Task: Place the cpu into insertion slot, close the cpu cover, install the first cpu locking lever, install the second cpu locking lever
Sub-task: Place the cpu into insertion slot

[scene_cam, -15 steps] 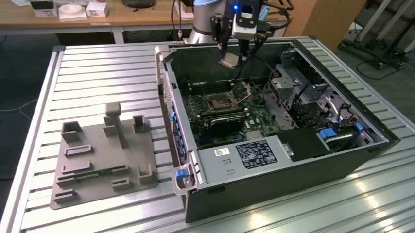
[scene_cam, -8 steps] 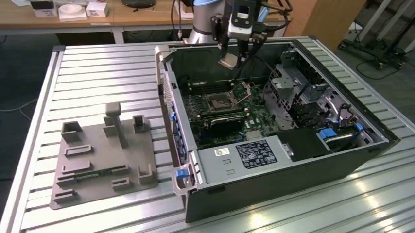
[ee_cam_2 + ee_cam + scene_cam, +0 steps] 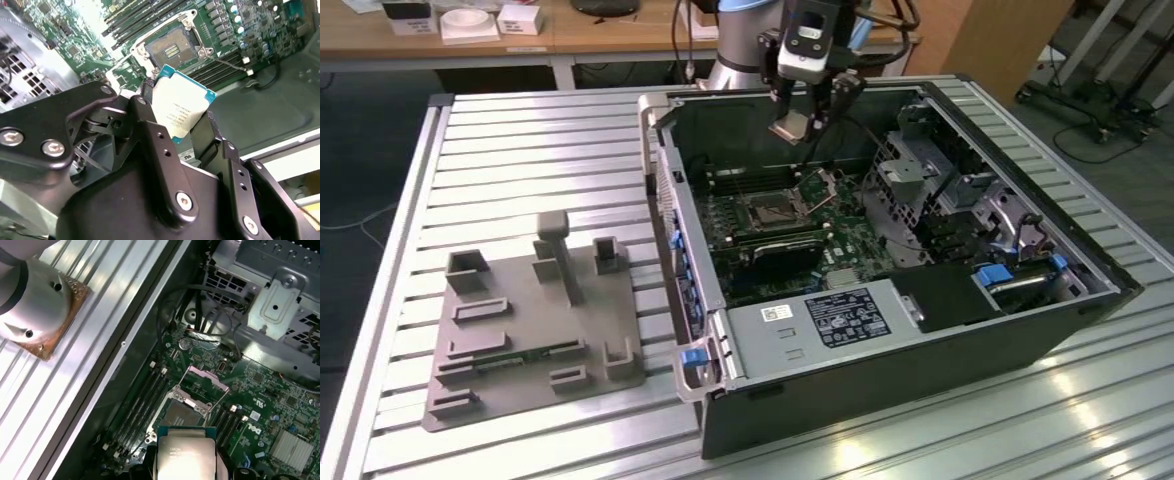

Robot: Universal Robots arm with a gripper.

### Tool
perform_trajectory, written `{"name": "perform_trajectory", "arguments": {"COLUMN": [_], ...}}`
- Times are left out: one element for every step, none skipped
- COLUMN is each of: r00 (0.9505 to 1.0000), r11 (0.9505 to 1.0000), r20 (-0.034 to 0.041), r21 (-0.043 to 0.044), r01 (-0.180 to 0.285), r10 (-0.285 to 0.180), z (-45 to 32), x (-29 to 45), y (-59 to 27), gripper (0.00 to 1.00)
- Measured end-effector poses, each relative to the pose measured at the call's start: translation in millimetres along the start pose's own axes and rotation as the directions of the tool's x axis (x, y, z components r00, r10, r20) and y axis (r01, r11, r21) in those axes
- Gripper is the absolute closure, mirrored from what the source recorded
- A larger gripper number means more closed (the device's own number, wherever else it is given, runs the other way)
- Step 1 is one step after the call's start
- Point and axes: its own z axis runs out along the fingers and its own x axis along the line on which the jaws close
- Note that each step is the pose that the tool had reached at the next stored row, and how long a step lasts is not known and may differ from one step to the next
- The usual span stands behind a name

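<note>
Gripping cpu (image 3: 183, 114) w/ tool (image 3: 178, 106), silvery top, teal edge, abv open insertion slot (image 3: 171, 47).

An open computer case (image 3: 894, 385) is laid on a slatted metal tabletop (image 3: 520, 150). Inside it a green motherboard (image 3: 854, 240) is seen, crossed by long black memory slots (image 3: 140, 400). A silvery drive cage (image 3: 280, 300) is mounted beside the board. A grey fixture (image 3: 520, 340) with upright blocks is set on the tabletop, to the exterior view's left of the case. A wooden desk (image 3: 587, 35) is seen behind.
</note>
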Motion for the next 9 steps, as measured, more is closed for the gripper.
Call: {"name": "perform_trajectory", "arguments": {"r00": [0.9999,0.9996,0.9991,0.9985,0.9979,0.9970,0.9963,0.9957,0.9952], "r11": [0.9999,0.9996,0.9991,0.9985,0.9979,0.9970,0.9963,0.9958,0.9953], "r20": [0.0012,0.0025,0.0038,0.0049,0.0059,0.0069,0.0076,0.0081,0.0085], "r21": [-0.0003,-0.0006,-0.0009,-0.0011,-0.0013,-0.0017,-0.0019,-0.0022,-0.0023], "r01": [-0.014,-0.028,-0.042,-0.054,-0.065,-0.077,-0.086,-0.092,-0.097], "r10": [0.014,0.028,0.042,0.054,0.065,0.077,0.086,0.092,0.097], "z": [0.3,0.6,0.8,0.9,1.0,1.1,1.2,1.2,1.3], "x": [0.0,0.0,0.1,0.1,0.2,0.4,0.8,1.2,1.6], "y": [-0.1,-0.1,-0.2,-0.4,-0.6,-1.0,-1.7,-2.5,-3.3], "gripper": [0.46,0.46,0.46,0.46,0.46,0.46,0.46,0.46,0.46]}}
